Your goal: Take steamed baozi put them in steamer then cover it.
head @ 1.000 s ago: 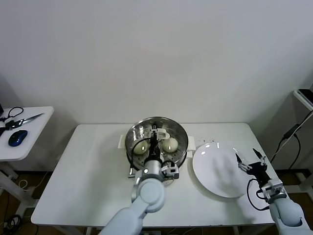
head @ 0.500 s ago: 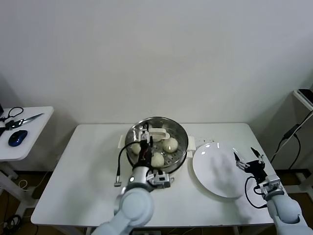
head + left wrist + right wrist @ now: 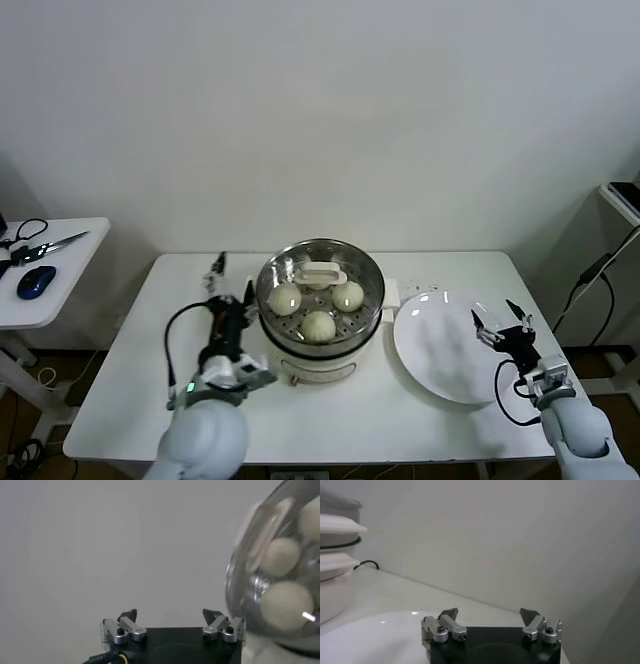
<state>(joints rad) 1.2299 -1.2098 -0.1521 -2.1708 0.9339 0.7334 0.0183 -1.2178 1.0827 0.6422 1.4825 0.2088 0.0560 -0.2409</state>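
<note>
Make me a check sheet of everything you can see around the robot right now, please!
Surface: white table, bare apart from the job's things.
Job's things: steamer at the table's middle; four baozi visible under the glass cover, which sits on it. Empty white plate beside it.
Clutter: nothing seen on the table.
Grippers: left gripper open, empty, beside the steamer; right gripper open, empty, at the plate's edge.
Cables: black cable looping on the left arm.
Surroundings: side table with scissors and computer mouse; plain wall.
</note>
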